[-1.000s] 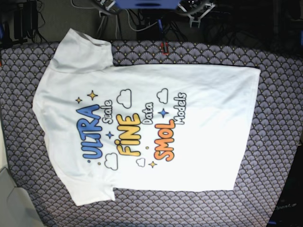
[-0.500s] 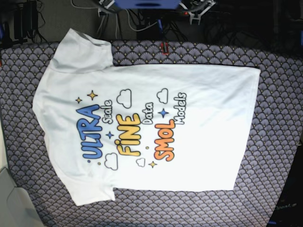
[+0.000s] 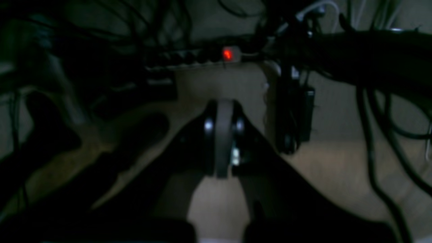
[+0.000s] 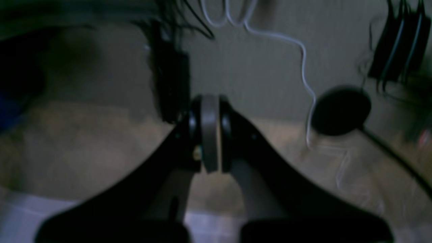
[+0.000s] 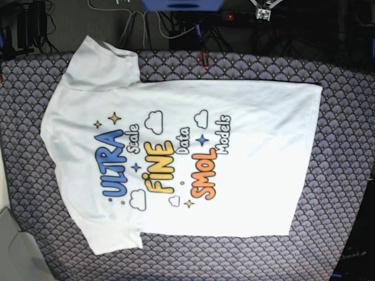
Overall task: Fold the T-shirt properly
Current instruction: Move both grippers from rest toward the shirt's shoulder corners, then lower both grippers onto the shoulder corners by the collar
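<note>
The table [image 5: 345, 105], covered in a scale-patterned cloth, carries the shirt [image 5: 258, 158] spread flat and print side up, which suits a fold: every edge is reachable and nothing is bunched. It lies sideways in the base view, collar end toward that view's left, hem toward its right, one sleeve [image 5: 102, 61] at the far edge and the other sleeve [image 5: 114, 240] at the near edge. The print [image 5: 161, 167] sits left of the middle. No fold has been made yet, so the task looks to be at its very start.

Both arms are moving low behind the table's far edge, and the shirt stays unobstructed. In the base view only a scrap of the left arm's hardware shows at the top edge.

The left fingers [image 3: 221, 141] are pressed together with nothing between them; their camera sees only dim floor, cables and a power strip [image 3: 202, 57] with a red light. The right fingers [image 4: 210, 135] are likewise closed and empty, over bare floor with a white cable [image 4: 303, 74].

The shirt is thus well apart from both sets of fingers, untouched, and out of both wrist views, unless the pale strip at the bottom of the right wrist view is the table's edge; I cannot tell.
</note>
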Controlling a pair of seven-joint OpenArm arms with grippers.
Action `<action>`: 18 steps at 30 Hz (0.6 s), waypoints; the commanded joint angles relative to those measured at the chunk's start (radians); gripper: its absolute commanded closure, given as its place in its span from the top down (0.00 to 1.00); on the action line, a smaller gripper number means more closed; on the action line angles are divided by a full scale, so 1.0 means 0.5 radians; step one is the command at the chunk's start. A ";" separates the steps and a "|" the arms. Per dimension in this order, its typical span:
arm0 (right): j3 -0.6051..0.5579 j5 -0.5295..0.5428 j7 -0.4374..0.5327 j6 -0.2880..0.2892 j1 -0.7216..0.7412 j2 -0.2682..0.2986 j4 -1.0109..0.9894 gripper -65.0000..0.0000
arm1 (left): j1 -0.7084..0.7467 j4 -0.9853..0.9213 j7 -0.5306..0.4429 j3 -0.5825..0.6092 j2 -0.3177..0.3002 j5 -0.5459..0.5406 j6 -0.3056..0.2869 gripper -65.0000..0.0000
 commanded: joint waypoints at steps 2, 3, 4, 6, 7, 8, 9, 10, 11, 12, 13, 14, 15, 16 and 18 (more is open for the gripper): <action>0.011 0.005 0.023 0.005 -0.165 0.041 0.273 0.00 | 0.183 0.311 -0.031 -0.001 -0.044 0.003 -0.005 0.00; 0.014 0.005 0.023 0.005 -0.242 0.062 0.405 0.00 | 0.269 0.461 -0.031 -0.004 -0.066 0.003 -0.005 0.00; 0.014 0.005 0.023 0.005 -0.315 0.084 0.543 0.00 | 0.342 0.615 -0.031 -0.004 -0.084 0.003 -0.002 0.00; 0.024 0.008 0.023 0.005 -0.444 0.121 0.804 0.00 | 0.486 0.879 -0.031 -0.004 -0.130 0.003 0.004 0.00; 0.027 0.008 0.023 0.005 -0.512 0.136 0.930 0.00 | 0.548 1.002 -0.031 -0.004 -0.154 0.003 0.007 0.00; 0.027 0.008 0.020 0.005 -0.576 0.151 1.055 0.00 | 0.606 1.121 -0.031 -0.004 -0.176 0.003 0.007 0.00; 0.033 0.008 0.011 0.005 -0.637 0.179 1.190 0.00 | 0.661 1.244 -0.031 -0.004 -0.188 0.000 0.007 0.00; 0.054 0.008 -0.017 0.005 -0.696 0.200 1.316 0.00 | 0.714 1.358 -0.031 -0.010 -0.188 0.000 0.010 0.01; 0.073 0.008 -0.057 0.005 -0.751 0.216 1.463 0.00 | 0.760 1.465 -0.031 -0.038 -0.188 0.000 0.010 0.01; 0.094 0.008 -0.100 0.005 -0.794 0.216 1.583 0.00 | 0.796 1.560 -0.031 -0.084 -0.188 0.000 0.010 0.01; 0.119 0.008 -0.139 0.005 -0.831 0.219 1.715 0.00 | 0.830 1.646 -0.031 -0.133 -0.173 0.000 0.007 0.01; 0.149 0.011 -0.186 0.005 -0.865 0.219 1.844 0.00 | 0.858 1.735 -0.031 -0.170 -0.167 0.000 0.007 0.01; 0.180 0.011 -0.235 0.005 -0.895 0.219 1.964 0.00 | 0.879 1.821 -0.031 -0.198 -0.161 0.000 0.007 0.01; 0.217 0.014 -0.278 0.005 -0.920 0.219 2.071 0.00 | 0.898 1.910 -0.031 -0.219 -0.148 0.000 0.007 0.01; 0.284 0.014 -0.296 0.005 -0.917 0.210 2.120 0.00 | 0.888 2.020 -0.031 -0.262 -0.139 0.000 0.001 0.03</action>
